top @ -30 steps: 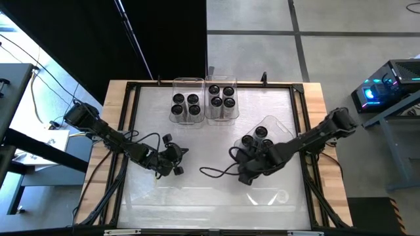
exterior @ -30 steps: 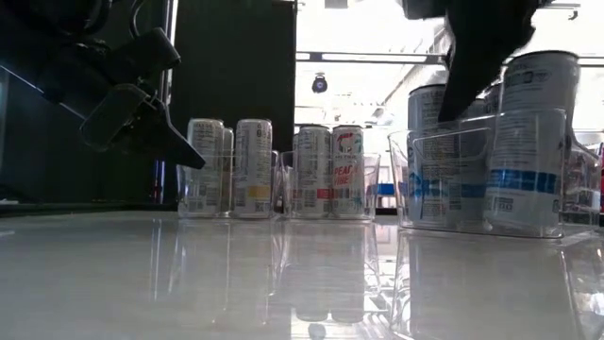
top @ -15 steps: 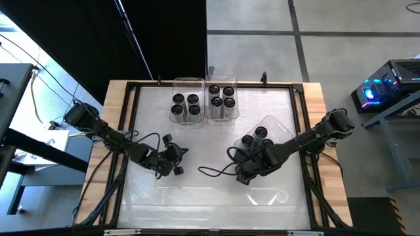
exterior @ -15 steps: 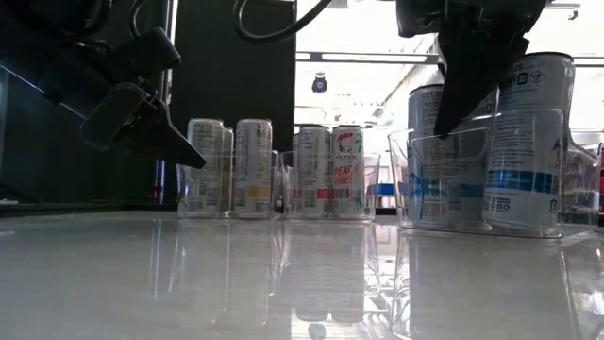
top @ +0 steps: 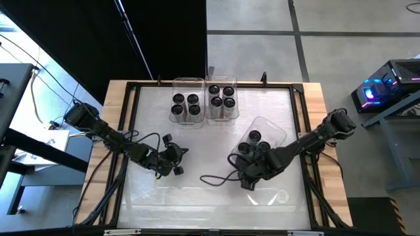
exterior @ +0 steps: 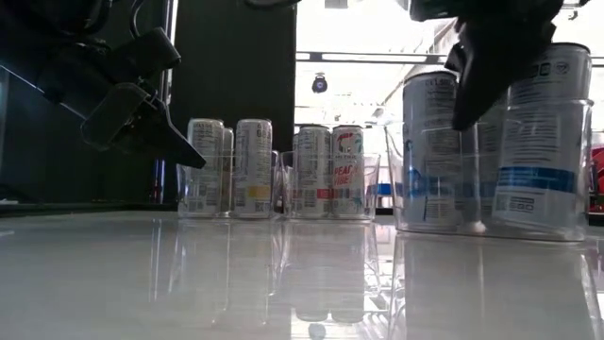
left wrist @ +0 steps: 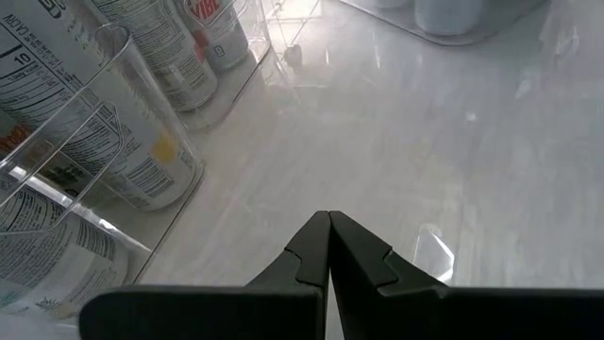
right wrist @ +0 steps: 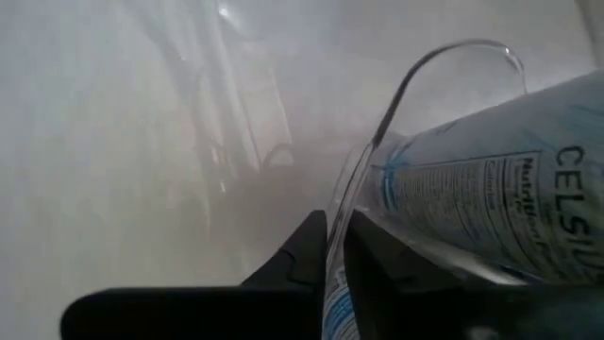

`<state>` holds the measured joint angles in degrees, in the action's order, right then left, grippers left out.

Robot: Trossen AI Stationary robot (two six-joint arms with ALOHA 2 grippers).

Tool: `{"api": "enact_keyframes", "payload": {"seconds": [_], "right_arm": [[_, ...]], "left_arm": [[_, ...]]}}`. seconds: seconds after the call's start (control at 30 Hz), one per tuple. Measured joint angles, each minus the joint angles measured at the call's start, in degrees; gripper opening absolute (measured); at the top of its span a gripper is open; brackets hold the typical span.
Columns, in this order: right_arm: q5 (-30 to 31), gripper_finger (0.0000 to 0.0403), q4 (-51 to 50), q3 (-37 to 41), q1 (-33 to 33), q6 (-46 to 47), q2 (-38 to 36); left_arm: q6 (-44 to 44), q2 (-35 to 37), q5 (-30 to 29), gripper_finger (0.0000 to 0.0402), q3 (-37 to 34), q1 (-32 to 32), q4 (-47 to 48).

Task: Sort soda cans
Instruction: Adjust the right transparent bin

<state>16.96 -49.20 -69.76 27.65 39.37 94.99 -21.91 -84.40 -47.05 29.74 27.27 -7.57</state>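
Note:
A clear plastic tray (top: 270, 128) stands right of the table's middle and holds three soda cans (top: 254, 136). My right gripper (top: 247, 159) is at the tray's near-left end, shut on its wall, and shows from the side in the low view as my right gripper (exterior: 464, 121). At the far edge, two more clear trays (top: 186, 84) (top: 222, 81) stand side by side, each with several cans. My left gripper (top: 176, 164) hangs shut and empty over the table's left half, clear of the table top in the low view (exterior: 193, 159). My right gripper pinches the tray's thin end wall just below its rim (right wrist: 342, 200), one finger inside the tray next to a can (right wrist: 472, 189) and one outside. The fingers come from above, slanting down. The tray stands on the table with its bottom (exterior: 491, 231).
A black frame (top: 131, 118) runs round the glossy white table top. Loose black cable (top: 213, 178) trails on the table near my right gripper. Bare table lies between the two arms and along the near edge (top: 210, 203).
My right gripper has shut on the tray's end wall, going from wide open to closed. The tray with its three cans has slid a little toward the table's near edge and turned slightly.

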Motion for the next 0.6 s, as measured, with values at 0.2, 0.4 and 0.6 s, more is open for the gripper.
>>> {"api": "enact_keyframes", "payload": {"seconds": [0.2, 0.4, 0.6], "right_arm": [[-2.8, 0.0011, 0.1, -0.1, 2.5, -5.2, -0.1], [-6.4, 0.0007, -0.5, -0.1, 4.6, -9.8, -0.1], [-6.7, 0.0007, -1.5, -0.1, 5.0, -9.6, -0.1]], "left_arm": [[0.0, 0.0, 0.0, 0.0000, 0.0, 0.0, 0.0], [0.0, 0.0, 0.0, 0.0000, 0.0, 0.0, 0.0], [0.0, 0.0, 0.0, 0.0000, 0.0, 0.0, 0.0]]}}
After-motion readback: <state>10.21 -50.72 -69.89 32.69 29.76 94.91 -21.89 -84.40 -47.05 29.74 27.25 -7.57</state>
